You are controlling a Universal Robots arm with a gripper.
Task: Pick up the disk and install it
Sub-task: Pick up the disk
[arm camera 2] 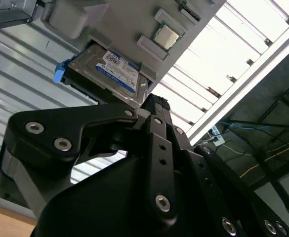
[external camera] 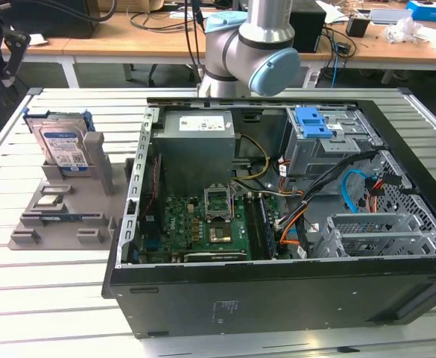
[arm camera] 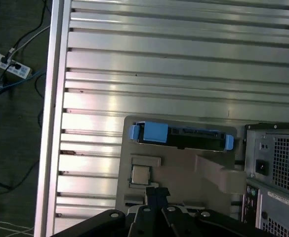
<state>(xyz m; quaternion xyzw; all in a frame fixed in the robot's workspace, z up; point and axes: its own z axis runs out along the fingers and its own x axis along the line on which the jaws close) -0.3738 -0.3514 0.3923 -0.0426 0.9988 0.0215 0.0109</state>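
Note:
The disk stands on edge in a grey holder at the exterior view's left, on the slatted table beside the open computer case. It is silver with a white-and-blue label and a blue carrier bracket. In the second wrist view the disk shows its labelled face just beyond my gripper. In the first wrist view the disk is seen edge-on in the holder, some way from my gripper. The fingers are shut with nothing between them. The arm rises behind the case.
Inside the case are a grey power-supply box, a blue latch on the drive cage, cables and a motherboard. A small square chip lies on the holder. The table edge and a floor power strip lie beyond.

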